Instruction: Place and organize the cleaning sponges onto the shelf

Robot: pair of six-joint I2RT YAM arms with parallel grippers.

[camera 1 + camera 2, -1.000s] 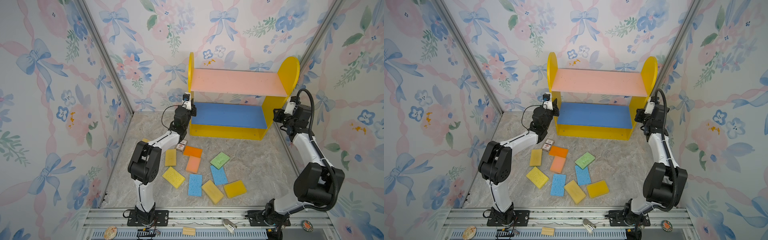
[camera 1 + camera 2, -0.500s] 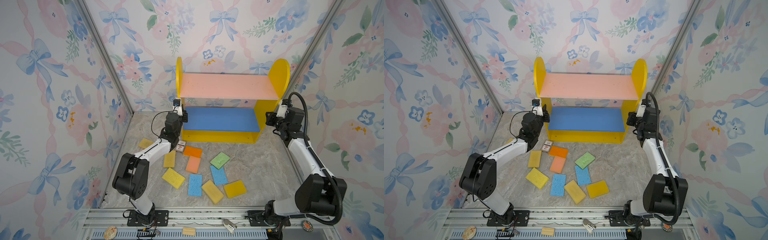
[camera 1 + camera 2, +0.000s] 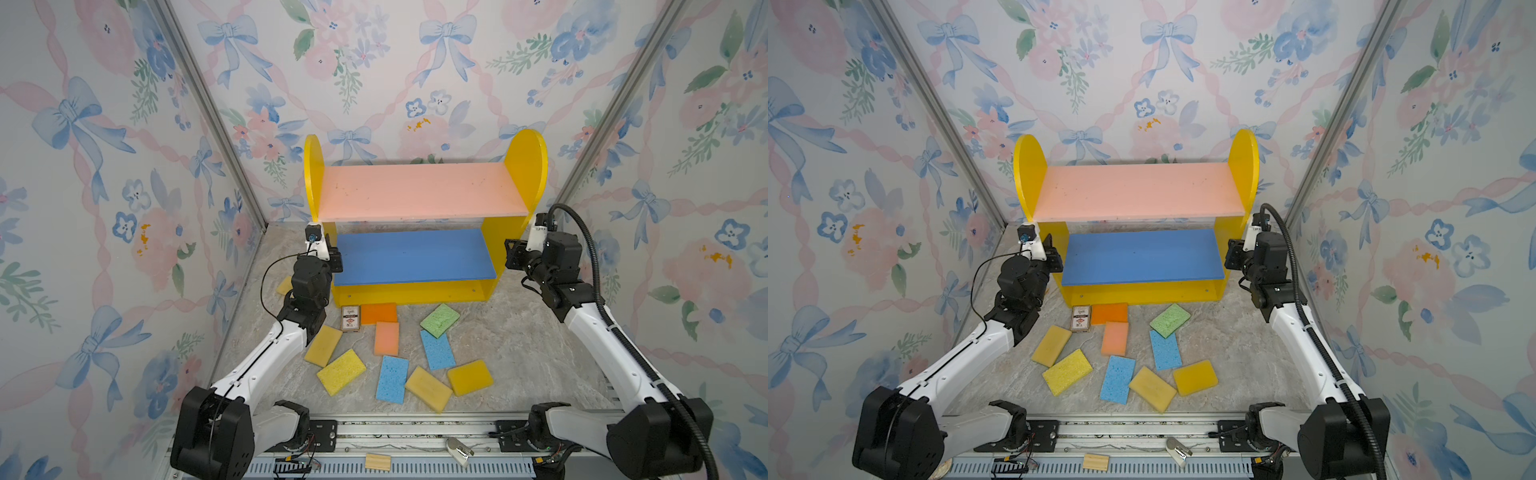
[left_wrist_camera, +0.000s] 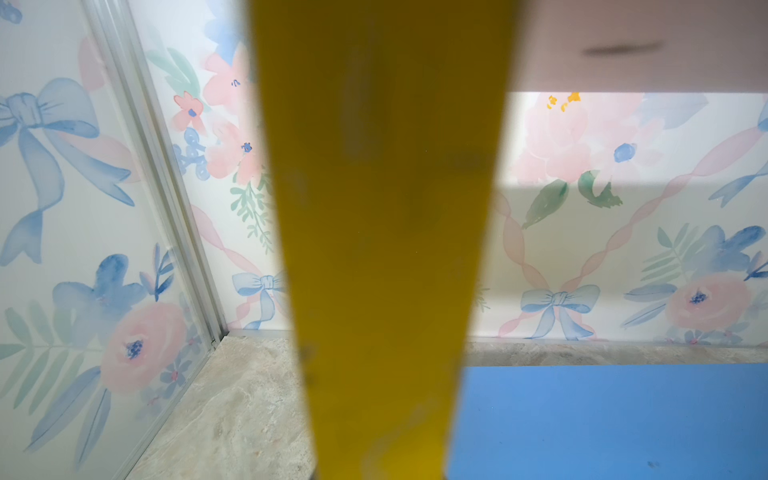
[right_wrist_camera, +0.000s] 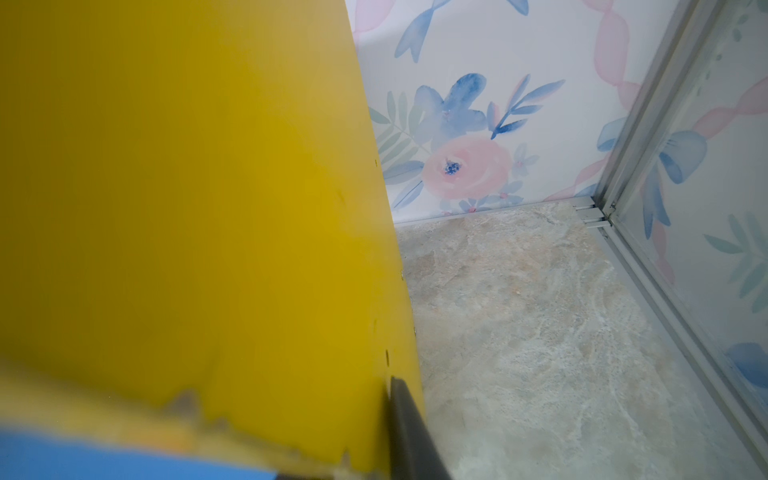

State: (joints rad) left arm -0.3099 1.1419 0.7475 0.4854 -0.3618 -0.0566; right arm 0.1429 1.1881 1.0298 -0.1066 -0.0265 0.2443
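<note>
Foam first: nine sponges (image 3: 391, 379) lie scattered flat on the worktop (image 3: 519, 332) up front, w/ a card box (image 3: 350, 318) among them. A tenth sponge (image 3: 284, 286) peeks out behind the left arm (image 3: 270, 357). Further back, the left fingers (image 3: 336, 261) look pinched on the shelf (image 3: 409, 293) at its left side panel. The right fingers (image 5: 409, 432) clamp the right panel's front edge. Pink board (image 3: 419, 191) & blue board (image 3: 409, 255) are both bare. So approx nothing's done: all ten sponges left to place, I'd say.
</note>
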